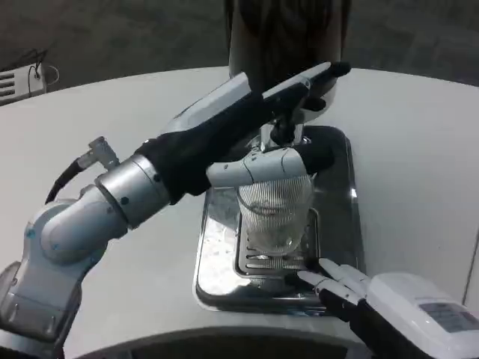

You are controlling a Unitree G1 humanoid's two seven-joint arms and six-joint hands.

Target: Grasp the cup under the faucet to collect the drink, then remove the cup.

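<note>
A clear ribbed cup (275,217) stands upright on the grille of a shiny metal drip tray (338,224), beneath the faucet (283,133) of a dark drink dispenser (284,34). My left hand (247,127) stretches over the cup from the left. Its upper fingers (318,76) reach past the faucet against the dispenser's base, and a lower white finger (262,169) lies across the cup's rim. The fingers are spread and do not wrap the cup. My right hand (389,299) lies low at the front right, its fingertips (323,278) at the tray's front edge, holding nothing.
The tray sits on a round white table (419,149) whose front edge curves just below the tray. A white device with cables (19,81) sits at the far left edge. Dark floor lies beyond the table.
</note>
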